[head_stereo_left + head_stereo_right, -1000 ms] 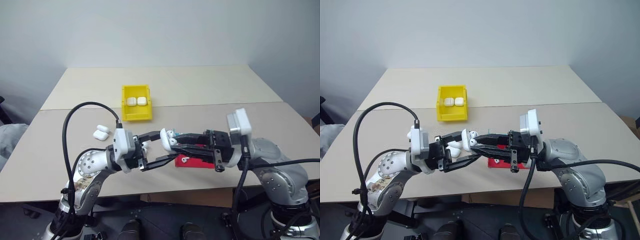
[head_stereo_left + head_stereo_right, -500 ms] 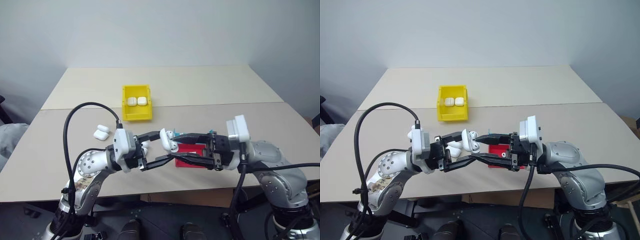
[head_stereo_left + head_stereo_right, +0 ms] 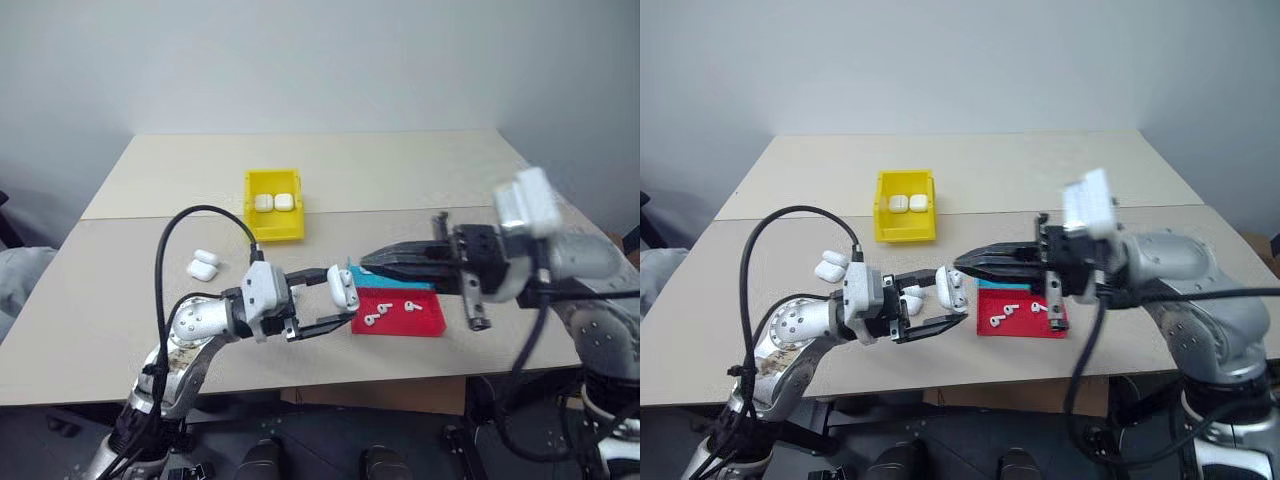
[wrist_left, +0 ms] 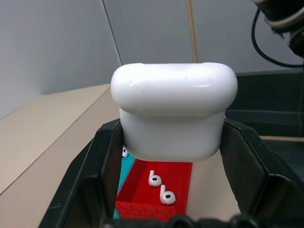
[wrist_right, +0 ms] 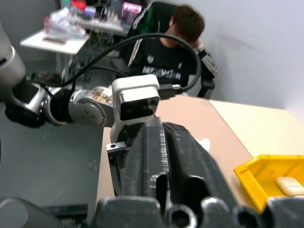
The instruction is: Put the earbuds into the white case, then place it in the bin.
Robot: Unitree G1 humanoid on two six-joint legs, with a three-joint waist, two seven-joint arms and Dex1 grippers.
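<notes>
Beige table (image 3: 400, 180) carries yellow bin (image 3: 272, 215), red tray (image 3: 400, 312).

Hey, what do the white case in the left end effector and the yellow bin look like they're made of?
The white case looks like glossy hard plastic: smooth rounded edges with soft highlights along its top. The yellow bin also seems plastic, evenly bright in colour with thin upright moulded walls and a duller sheen. Neither can be confirmed by look alone.
</notes>
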